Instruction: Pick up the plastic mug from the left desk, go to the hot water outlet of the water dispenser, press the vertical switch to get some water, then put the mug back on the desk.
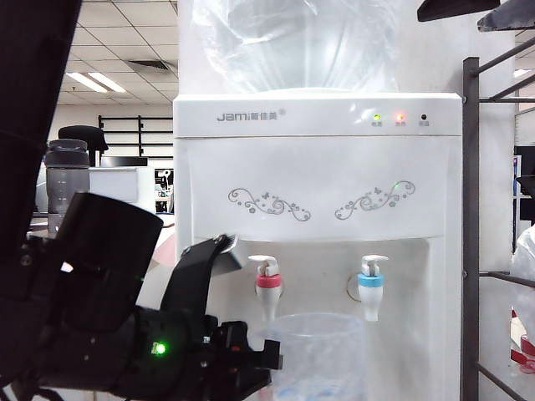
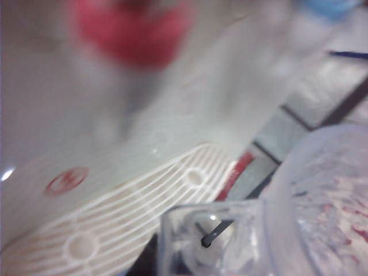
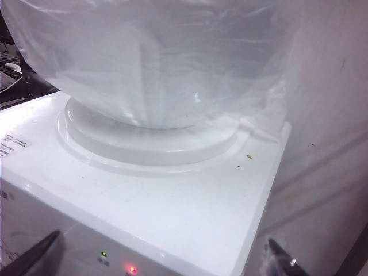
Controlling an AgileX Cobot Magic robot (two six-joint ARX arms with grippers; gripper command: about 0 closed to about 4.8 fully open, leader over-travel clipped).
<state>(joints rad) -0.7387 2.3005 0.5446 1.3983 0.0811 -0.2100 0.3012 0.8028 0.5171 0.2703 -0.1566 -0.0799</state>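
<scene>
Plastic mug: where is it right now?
In the exterior view the plastic mug sits low at centre, held by the left gripper just below the hot water outlet, left of the blue-collared tap.

Office behind — tile ceiling with lit strip lights and vent. Black chair and dark shelving far back. Dark metal rack at right edge — pale wall behind it.
</scene>
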